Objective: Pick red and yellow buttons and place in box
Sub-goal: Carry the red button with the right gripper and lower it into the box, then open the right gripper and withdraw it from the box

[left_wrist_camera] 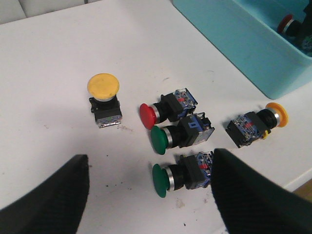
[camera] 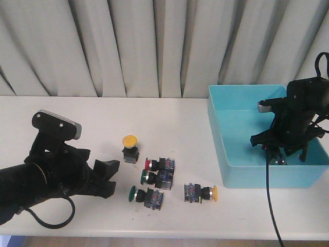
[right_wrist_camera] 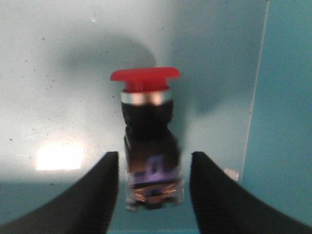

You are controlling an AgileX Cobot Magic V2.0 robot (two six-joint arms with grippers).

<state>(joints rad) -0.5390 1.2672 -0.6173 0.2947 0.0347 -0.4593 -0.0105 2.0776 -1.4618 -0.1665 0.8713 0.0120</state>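
- The right gripper [camera: 278, 154] hangs inside the box [camera: 231, 159], a light-blue bin at the right side of the table [camera: 169, 118].
- In the right wrist view a red button [right_wrist_camera: 146, 78] on a black body sits between the two fingers [right_wrist_camera: 105, 190]; a narrow gap shows on each side of the body, so whether the pads actually touch it cannot be told.
- The image of that button is blurred, and the box floor lies behind it.
- The left gripper [camera: 109, 177] is at the near left of the table, its jaws spread wide and holding nothing.
- An upright yellow button [camera: 129, 147] stands just right of the left gripper, cap up.
- Right of it lies a second red button [camera: 159, 164] on its side, cap pointing left.
- Just nearer than that lie two green buttons, one [camera: 157, 178] touching the red one's body, the other [camera: 146, 196] nearest the table's front edge.
- Another yellow button [camera: 201, 192] lies on its side further right, cap toward the box, near its front wall but apart from it.
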